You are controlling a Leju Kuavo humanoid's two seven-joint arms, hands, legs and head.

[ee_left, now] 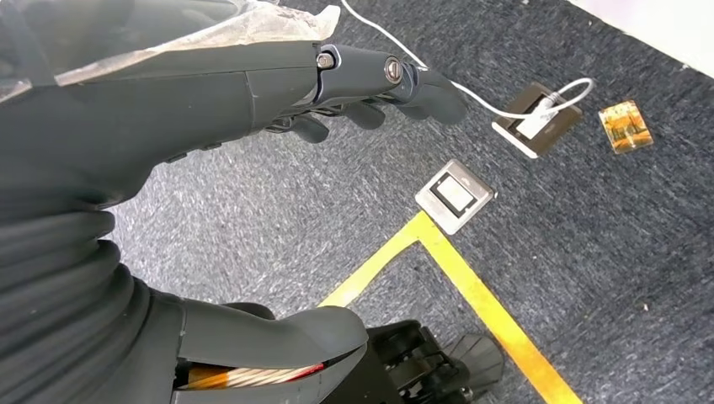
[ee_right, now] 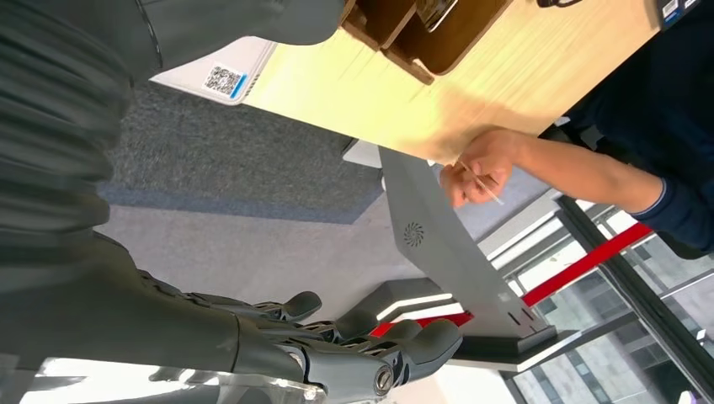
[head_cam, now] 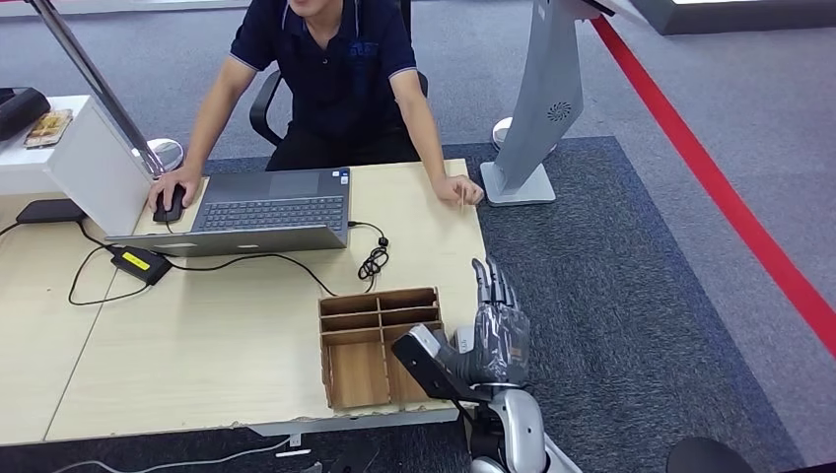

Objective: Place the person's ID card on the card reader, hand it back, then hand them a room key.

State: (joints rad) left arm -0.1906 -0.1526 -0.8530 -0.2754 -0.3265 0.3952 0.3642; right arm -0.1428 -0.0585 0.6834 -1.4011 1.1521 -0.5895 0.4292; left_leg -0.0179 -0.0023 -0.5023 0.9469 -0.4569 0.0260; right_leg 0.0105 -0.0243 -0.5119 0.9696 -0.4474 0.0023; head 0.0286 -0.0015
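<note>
Closest in, the right hand (head_cam: 490,330) hangs open and empty just off the desk's (head_cam: 197,345) near corner, right beside the wooden organizer (head_cam: 380,347). The left hand (ee_left: 370,88) is down by the floor, fingers loosely out, holding nothing. Past the organizer, at the far edge of the desk, the person's hand (head_cam: 459,189) pinches a thin card (ee_right: 482,180). I'd reach palm-up toward that card and wait before closing.

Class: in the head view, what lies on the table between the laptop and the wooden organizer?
A black cable crosses the bare tabletop between the laptop and the wooden organizer, ending in a small coiled bundle.
</note>
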